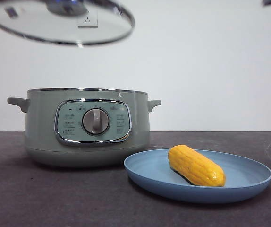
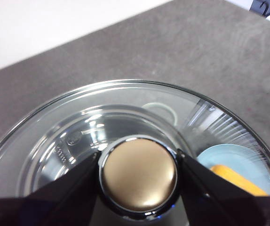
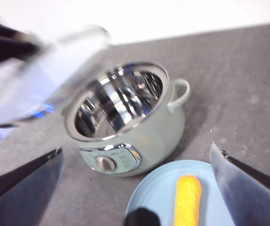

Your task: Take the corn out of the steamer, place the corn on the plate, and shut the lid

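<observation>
Pot opening: the round sage-green steamer (image 1: 86,127) stands uncovered, its shiny metal bowl bare; access from above is partly blocked by the clear glass lid with metal rim (image 1: 60,21), tilted in the air over it. Lid's knob is clamped between the left gripper (image 2: 138,174) jaws. Beside the pot: shallow light-blue plate (image 1: 249,182), its middle taken by the yellow corn cob (image 1: 195,165). Dark tabletop (image 1: 31,198) in front: free.

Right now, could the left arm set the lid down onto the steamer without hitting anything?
Probably yes. The left pincer grips the lid by its knob, above the steamer, whose rim looks clear; the corn lies on the plate beside it.
</observation>
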